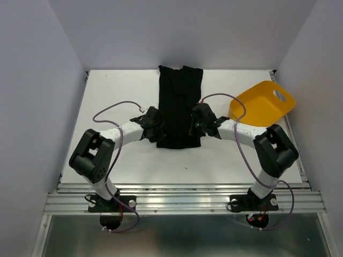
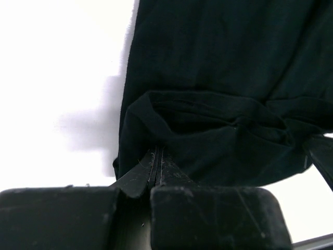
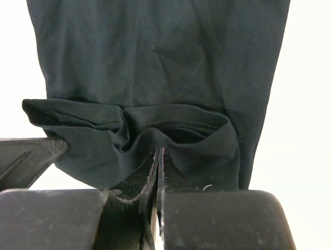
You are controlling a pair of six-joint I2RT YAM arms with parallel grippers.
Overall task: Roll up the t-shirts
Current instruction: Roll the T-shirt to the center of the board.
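Note:
One black t-shirt point(image 1: 180, 93) lies folded into a long narrow strip running from the table's far edge toward me. Its near end is turned over into a loose fold, which shows in the left wrist view point(image 2: 208, 130) and the right wrist view point(image 3: 171, 130). My left gripper point(image 1: 156, 126) is at the strip's near left edge. Its jaws are shut, with the tips point(image 2: 157, 152) in the folded cloth. My right gripper point(image 1: 197, 123) is at the near right edge. It is shut too, with its tips point(image 3: 158, 152) pinching the fold.
A yellow plastic tub point(image 1: 262, 103) lies tilted at the right of the white table point(image 1: 118, 91), just beyond my right arm. Grey walls close in the back and sides. The table's metal front rail point(image 1: 182, 201) runs by the arm bases.

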